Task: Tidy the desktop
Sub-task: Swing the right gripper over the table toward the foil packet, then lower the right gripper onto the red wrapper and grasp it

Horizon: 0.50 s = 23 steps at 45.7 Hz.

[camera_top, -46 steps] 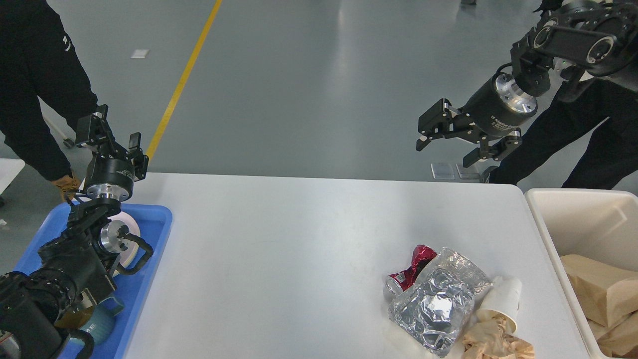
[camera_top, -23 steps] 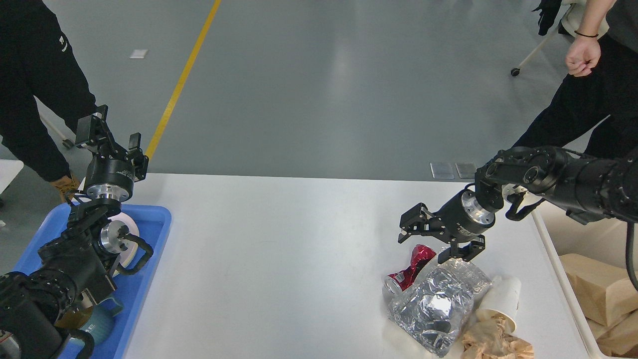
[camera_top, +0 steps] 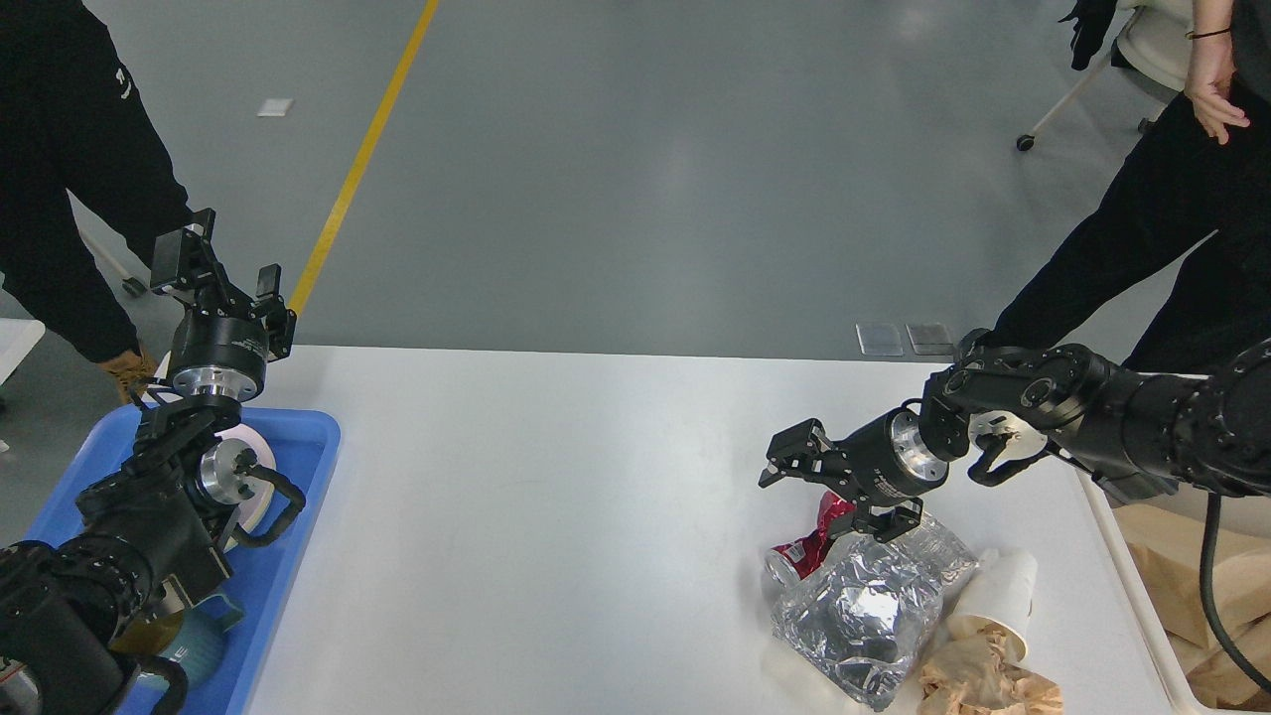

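The white desktop [camera_top: 556,516] fills the lower half of the head view. A heap of rubbish lies at its front right: a crushed red can [camera_top: 806,549], a crumpled silver foil bag [camera_top: 862,608], a tipped white paper cup [camera_top: 1001,591] and crumpled brown paper [camera_top: 983,683]. My right gripper [camera_top: 812,501] hangs open just above the can's upper end, one finger to the can's left and the other over the foil bag. My left gripper [camera_top: 220,260] is raised over the table's far left corner, open and holding nothing.
A blue tray [camera_top: 303,516] at the left edge holds a white round item and a teal mug [camera_top: 204,636], partly hidden by my left arm. A cream bin [camera_top: 1127,586] with brown paper [camera_top: 1226,581] stands at the right. People stand at the far left and far right.
My right arm came down from high at the far right to the table and moved left over the red can. The left arm has not moved.
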Tool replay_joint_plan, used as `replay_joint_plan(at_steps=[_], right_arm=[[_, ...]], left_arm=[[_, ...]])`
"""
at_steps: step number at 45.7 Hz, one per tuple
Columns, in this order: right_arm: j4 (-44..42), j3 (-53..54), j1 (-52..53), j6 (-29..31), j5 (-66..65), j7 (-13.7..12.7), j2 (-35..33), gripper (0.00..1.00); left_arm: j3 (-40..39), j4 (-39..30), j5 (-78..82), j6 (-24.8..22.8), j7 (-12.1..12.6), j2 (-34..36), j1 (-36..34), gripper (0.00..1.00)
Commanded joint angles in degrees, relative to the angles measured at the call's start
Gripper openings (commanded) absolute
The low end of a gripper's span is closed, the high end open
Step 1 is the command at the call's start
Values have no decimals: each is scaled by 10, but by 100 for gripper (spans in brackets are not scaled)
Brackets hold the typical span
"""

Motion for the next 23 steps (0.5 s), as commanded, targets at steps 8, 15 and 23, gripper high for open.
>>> replay_joint_plan(at_steps=[8,15,23], right_arm=[[-26,5,-29,-26,0,0,5,100],[-30,5,-36,-29,0,0,5,100],[-42,5,-47,-36,0,0,19,100]], left_arm=[[0,0,0,0,0,0,1,96],[0,0,0,0,0,0,0,96],[0,0,0,0,0,0,0,96]])
